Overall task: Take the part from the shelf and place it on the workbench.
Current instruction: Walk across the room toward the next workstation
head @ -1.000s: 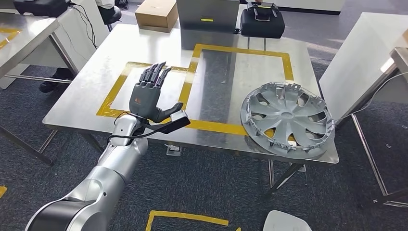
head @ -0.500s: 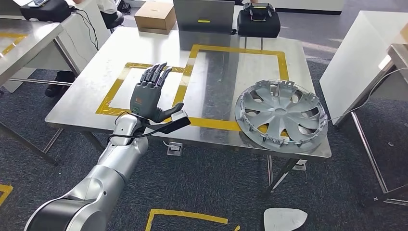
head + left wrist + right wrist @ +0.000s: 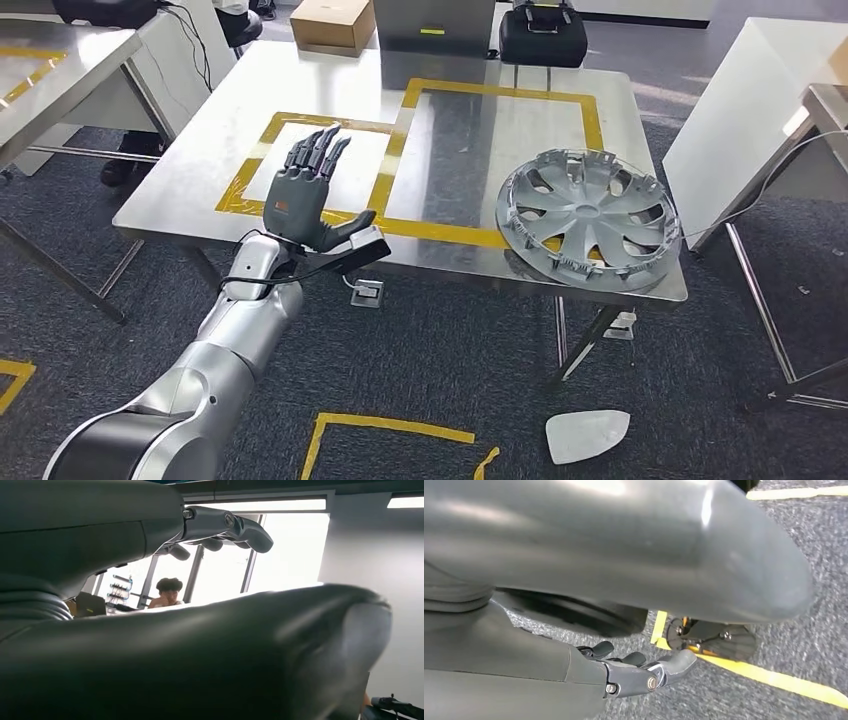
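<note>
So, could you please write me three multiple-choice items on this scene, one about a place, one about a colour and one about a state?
1. Where does the silver plastic wheel cover lie?
A. on the grey carpet
B. on the steel workbench, near its front right corner
C. on the cardboard box

2. What colour is the tape outlining rectangles on the workbench?
A. yellow
B. red
C. blue

3. How is the robot's left hand?
A. gripping the wheel cover
B. pressing flat on the bench
C. raised, fingers spread, holding nothing

Key: 1 B, it rests on the bench by that corner; 2 A, the strips are yellow; 3 C, the head view shows its fingers apart and empty.
</note>
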`<state>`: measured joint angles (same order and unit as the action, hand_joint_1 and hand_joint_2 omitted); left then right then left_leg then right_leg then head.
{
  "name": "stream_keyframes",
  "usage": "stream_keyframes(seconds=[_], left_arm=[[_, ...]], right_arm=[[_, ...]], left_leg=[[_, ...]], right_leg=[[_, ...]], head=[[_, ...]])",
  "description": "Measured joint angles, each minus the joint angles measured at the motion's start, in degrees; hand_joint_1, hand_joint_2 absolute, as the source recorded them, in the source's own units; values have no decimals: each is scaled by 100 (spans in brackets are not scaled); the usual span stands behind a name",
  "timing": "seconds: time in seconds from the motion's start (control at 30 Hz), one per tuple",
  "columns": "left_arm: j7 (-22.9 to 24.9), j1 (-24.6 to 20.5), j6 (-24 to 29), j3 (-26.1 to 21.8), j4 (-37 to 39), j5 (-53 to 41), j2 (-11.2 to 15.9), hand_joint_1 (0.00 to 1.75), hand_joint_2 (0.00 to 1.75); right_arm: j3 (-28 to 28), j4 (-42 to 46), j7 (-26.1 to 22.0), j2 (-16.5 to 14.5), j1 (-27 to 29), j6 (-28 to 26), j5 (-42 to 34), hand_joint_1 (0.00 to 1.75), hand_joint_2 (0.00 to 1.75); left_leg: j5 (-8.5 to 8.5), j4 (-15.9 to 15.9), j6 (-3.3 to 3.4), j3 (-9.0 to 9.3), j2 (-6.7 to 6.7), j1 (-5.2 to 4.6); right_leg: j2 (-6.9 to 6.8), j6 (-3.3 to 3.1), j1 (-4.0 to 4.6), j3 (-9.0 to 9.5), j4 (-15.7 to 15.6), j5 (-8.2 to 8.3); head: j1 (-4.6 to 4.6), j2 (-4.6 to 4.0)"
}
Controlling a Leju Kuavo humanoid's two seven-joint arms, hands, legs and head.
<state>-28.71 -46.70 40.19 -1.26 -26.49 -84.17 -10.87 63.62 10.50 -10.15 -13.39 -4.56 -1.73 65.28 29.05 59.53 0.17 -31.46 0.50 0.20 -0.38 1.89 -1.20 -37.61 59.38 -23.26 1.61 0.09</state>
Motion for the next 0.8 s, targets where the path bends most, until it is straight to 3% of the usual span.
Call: stream_keyframes(seconds=[0.03,0.07,0.13,0.17,0.2,0.23,0.27,0.3,0.37,0.43,0.5,0.53,0.6,0.67,0.7,0.77,0.8], left_arm=[[19,-7,0,14,10,-24,0,0,0],[37,-16,0,29,17,-40,1,0,0],[69,-29,0,55,22,-56,2,0,0],[83,-31,0,62,26,-57,5,0,0],[99,-31,0,69,34,-59,9,0,0],[115,-31,0,74,45,-63,14,0,0],[134,-32,0,83,56,-70,18,0,0],[158,-37,0,97,64,-81,23,0,0],[191,-59,0,131,73,-103,32,0,0],[204,-90,0,159,93,-110,37,0,0],[215,-104,0,185,128,-108,43,0,0],[223,-104,0,199,146,-106,49,0,0],[235,-102,0,225,178,-95,69,0,0],[236,-80,0,249,209,-70,85,0,0],[238,-58,0,261,225,-56,92,0,0],[250,-13,0,281,249,-28,105,0,0],[262,-1,0,290,256,-19,110,0,0]], right_arm=[[9,-2,0,-1,4,0,1,0,0],[14,-4,-1,-2,6,0,1,0,0],[16,-7,-5,-3,1,0,1,0,0],[16,-7,-11,-3,-2,0,1,0,0],[16,-7,-17,-3,-7,0,1,0,0],[16,-7,-30,-3,-11,0,1,0,0],[16,-7,-47,-3,-17,0,1,0,0],[16,-7,-66,-3,-26,0,1,0,0],[16,-7,-100,-2,-57,0,1,0,0],[17,-7,-104,-1,-79,6,1,0,0],[19,-8,-84,-2,-77,3,0,0,0],[21,-8,-71,-2,-76,-1,-1,0,0],[23,-9,-39,-4,-76,-3,0,0,0],[25,-9,-6,-5,-71,-1,3,0,0],[25,-9,3,-5,-68,0,7,0,0],[25,-9,10,-5,-67,0,16,0,0],[25,-9,12,-5,-67,0,23,0,0]], left_leg=[[-49,-8,53,-39,-6,-4],[-102,-18,102,-87,-11,-3],[-205,-19,160,-207,-16,-17],[-256,-17,176,-274,-17,-31],[-307,-14,185,-340,-17,-47],[-358,-11,190,-407,-18,-62],[-410,-8,191,-472,-18,-73],[-460,-4,188,-528,-16,-79],[-553,0,155,-610,-15,-87],[-638,-12,97,-636,-19,-82],[-706,-30,34,-650,-20,-72],[-650,7,2,-680,-19,-70],[-244,364,-58,-815,-17,-55],[274,1050,-119,-981,-19,-23],[383,1342,-145,-1010,-19,-5],[237,1464,-182,-849,-21,30],[92,1250,-193,-636,-21,47]], right_leg=[[4,28,-12,-42,63,-78],[9,46,-14,-119,241,-258],[17,54,6,-343,899,-784],[20,47,21,-438,1258,-985],[23,31,35,-470,1497,-1065],[24,6,52,-412,1562,-1027],[26,-28,74,-242,1414,-898],[28,-69,102,18,1103,-755],[29,-159,168,560,343,-673],[34,-225,213,765,-31,-722],[28,-277,208,727,-87,-624],[20,-306,194,693,-106,-557],[1,-351,165,586,-143,-416],[-6,-366,161,427,-143,-288],[-10,-360,158,338,-140,-222],[-16,-333,148,153,-130,-88],[-18,-312,141,62,-120,-23]], head=[[-6,0],[-13,0],[-32,0],[-38,0],[-41,0],[-42,0],[-43,0],[-43,0],[-39,0],[-43,0],[-51,0],[-51,0],[-36,0],[-15,0],[-12,0],[-8,0],[-8,0]])
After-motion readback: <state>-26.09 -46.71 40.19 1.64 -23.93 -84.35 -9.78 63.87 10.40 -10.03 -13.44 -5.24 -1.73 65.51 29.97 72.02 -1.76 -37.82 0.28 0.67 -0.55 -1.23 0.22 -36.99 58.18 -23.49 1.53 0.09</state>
